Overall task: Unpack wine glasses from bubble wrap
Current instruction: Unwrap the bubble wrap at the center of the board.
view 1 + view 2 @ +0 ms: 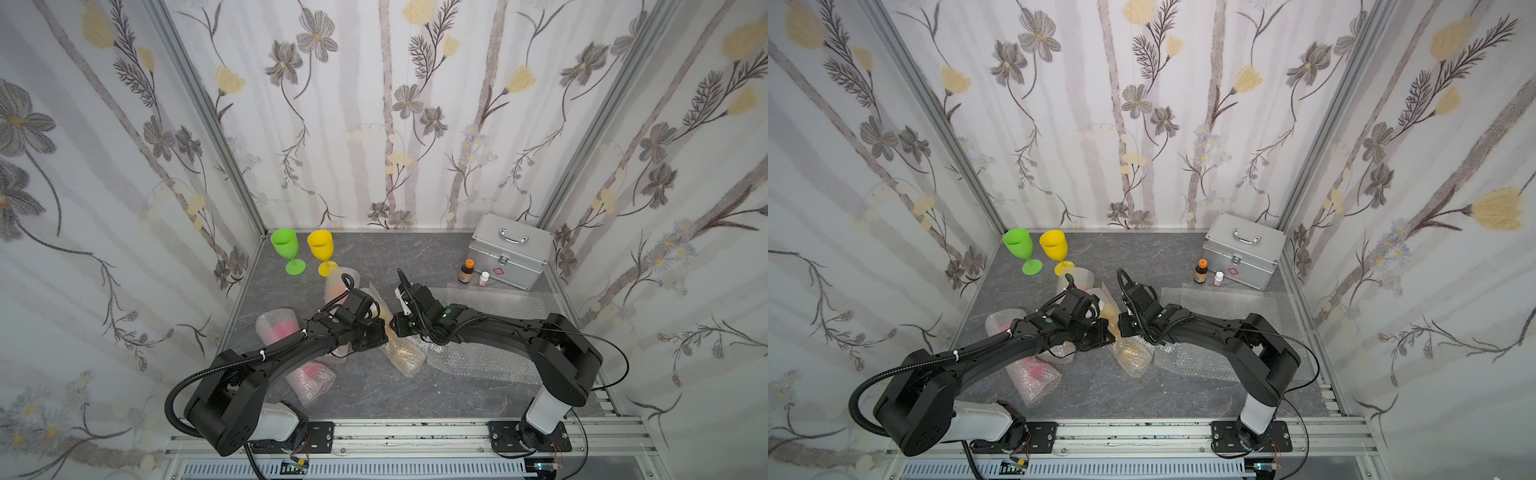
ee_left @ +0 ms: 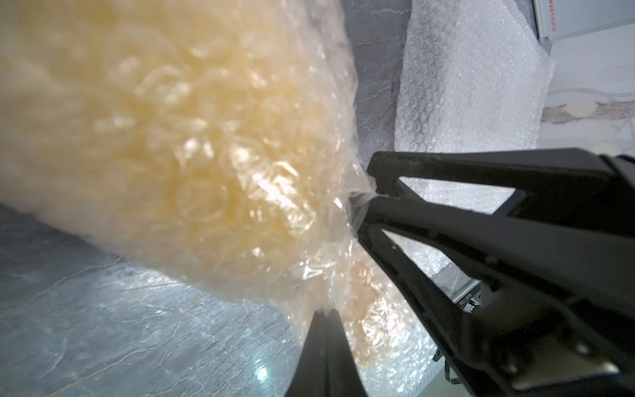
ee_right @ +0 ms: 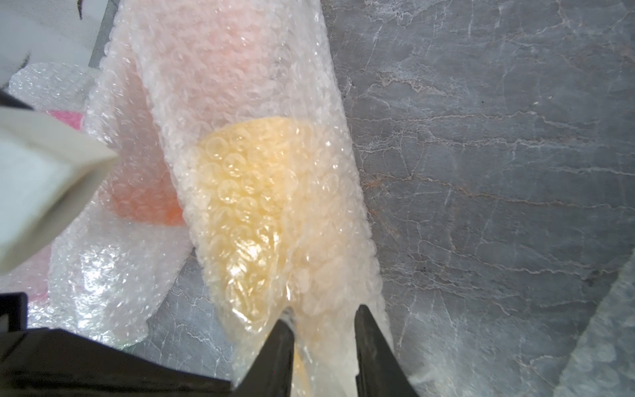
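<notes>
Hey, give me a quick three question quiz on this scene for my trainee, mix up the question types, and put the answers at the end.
1. Multiple choice: how many goblets stand unwrapped? A one, B two, C four.
2. True or false: the case is open.
3. Short answer: what do the left gripper and right gripper both pinch?
Key: 1 B, the green goblet and yellow goblet. 2 False, it is shut. 3 The amber roll of bubble wrap.
</notes>
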